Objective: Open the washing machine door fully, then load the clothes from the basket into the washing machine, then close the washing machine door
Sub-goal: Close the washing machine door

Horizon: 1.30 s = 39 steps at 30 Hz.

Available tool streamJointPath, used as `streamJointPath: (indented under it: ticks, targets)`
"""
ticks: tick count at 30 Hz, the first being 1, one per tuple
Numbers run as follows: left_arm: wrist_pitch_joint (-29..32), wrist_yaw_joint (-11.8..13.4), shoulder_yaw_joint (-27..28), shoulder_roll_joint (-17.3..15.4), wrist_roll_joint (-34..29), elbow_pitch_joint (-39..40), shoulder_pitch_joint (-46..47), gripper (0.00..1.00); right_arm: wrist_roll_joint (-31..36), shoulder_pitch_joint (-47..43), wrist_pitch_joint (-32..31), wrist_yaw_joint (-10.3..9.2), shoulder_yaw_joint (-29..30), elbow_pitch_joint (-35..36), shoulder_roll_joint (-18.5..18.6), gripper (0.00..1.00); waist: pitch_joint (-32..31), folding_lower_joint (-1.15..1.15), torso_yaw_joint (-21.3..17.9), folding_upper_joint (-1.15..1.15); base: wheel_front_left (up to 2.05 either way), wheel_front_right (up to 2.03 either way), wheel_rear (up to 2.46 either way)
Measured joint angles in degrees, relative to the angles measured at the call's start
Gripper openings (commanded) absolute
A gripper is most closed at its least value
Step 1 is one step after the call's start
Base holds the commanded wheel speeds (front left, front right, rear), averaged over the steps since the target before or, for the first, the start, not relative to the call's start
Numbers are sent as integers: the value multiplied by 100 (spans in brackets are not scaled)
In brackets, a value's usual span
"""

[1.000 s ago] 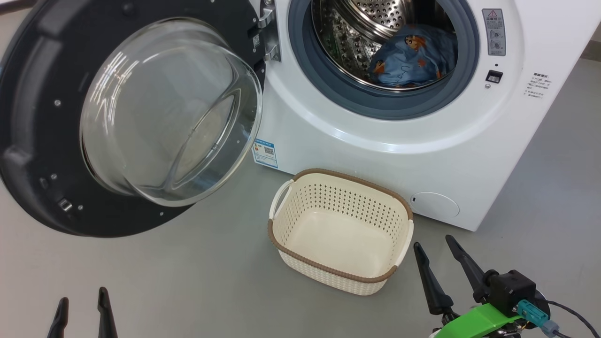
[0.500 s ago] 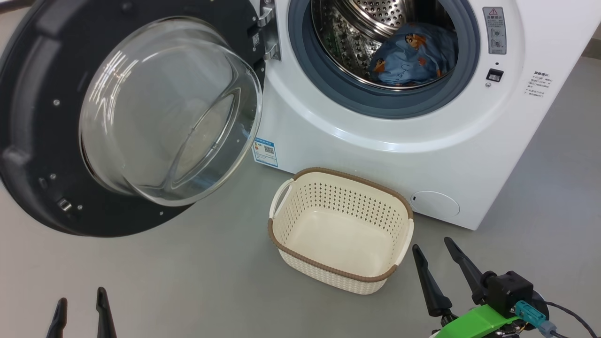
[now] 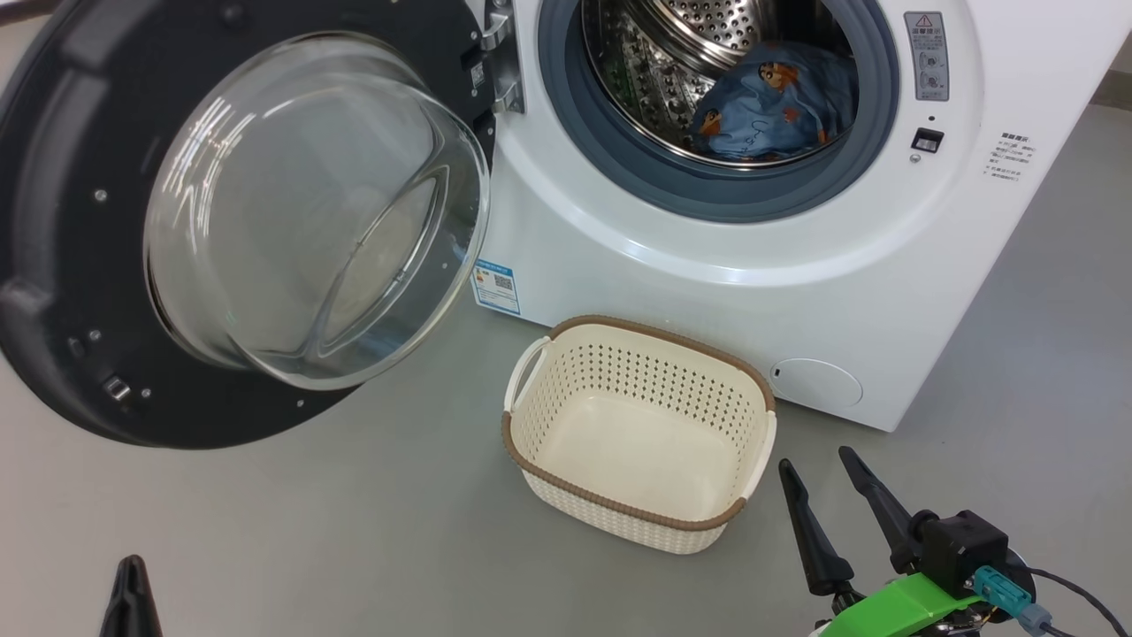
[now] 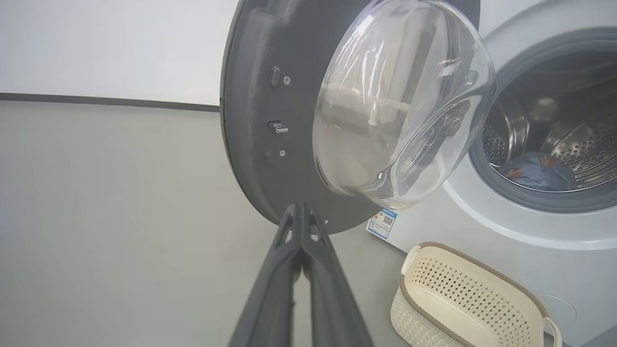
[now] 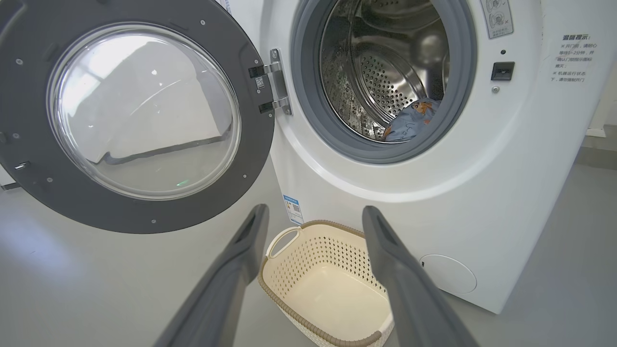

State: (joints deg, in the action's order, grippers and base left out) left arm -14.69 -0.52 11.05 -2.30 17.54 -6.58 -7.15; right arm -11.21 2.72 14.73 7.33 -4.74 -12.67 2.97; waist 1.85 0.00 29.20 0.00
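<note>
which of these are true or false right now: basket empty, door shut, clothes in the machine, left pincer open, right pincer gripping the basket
The basket is empty: true.
The washing machine door is shut: false, it stands swung wide open.
The clothes lie inside the washing machine: true.
The left pincer is open: false, it is shut on nothing.
The right pincer grips the basket: false, it is open and apart from it.
</note>
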Motion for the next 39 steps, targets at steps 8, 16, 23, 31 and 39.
streamJointPath:
  ticks: [8, 16, 23, 31, 39]
  targets:
    - [1, -33, 335, 18, 570, -66, 107, 0, 0, 0, 0, 0, -5, 10, 0, 100, 47, 0, -46, 0, 0, 0, 0]
    - [0, -438, 1434, 18, 1114, -289, 855, 0, -7, 9, -1, 0, -12, 5, 1, 100, 90, 0, -136, 0, 0, 0, 0]
    - [0, -615, 1978, -341, 1842, -770, 1585, 0, -142, 119, -1, 0, -47, 7, 2, 100, 125, 0, -226, 0, 0, 0, 0]
    - [363, -659, 2428, -1252, 3018, -1528, 2514, 0, -145, 229, -1, 0, -141, -13, 3, 100, 213, 0, -388, 0, 0, 0, 0]
    - [1044, -665, 2916, -2065, 4482, -2543, 3785, 0, -89, 324, 0, 0, -138, -27, 7, 100, 349, 0, -654, 0, 0, 0, 0]
